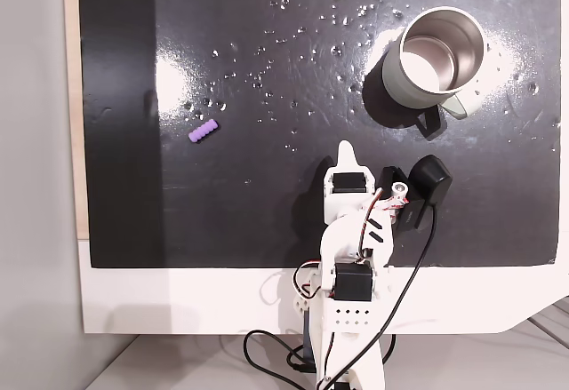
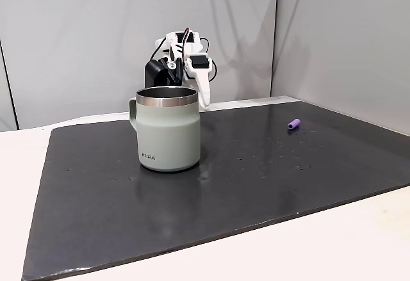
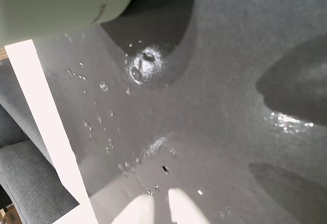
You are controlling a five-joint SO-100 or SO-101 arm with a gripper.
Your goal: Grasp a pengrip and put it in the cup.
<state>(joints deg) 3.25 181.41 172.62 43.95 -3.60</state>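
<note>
A: Lying on the dark mat, the pengrip (image 1: 204, 131) sits at about ten o'clock from the gripper (image 1: 346, 152) in the fixed view from above, well apart from it, with bare mat between.

B: And its long axis?

A: Slanted, running from eight o'clock up to two o'clock in that view. The fingers would probably need to close across it, so I judge a wrist turn is called for as well as a swing towards nine o'clock.

B: The gripper itself?

A: Empty. In the wrist view its two pale tips (image 3: 159, 206) sit close together with a thin gap, nearly pressed together, pinching nothing.

B: The cup (image 1: 437, 58)?

A: Upright at one o'clock from the gripper, far from the pengrip, on the opposite side of the bench (image 1: 462, 306).
</note>
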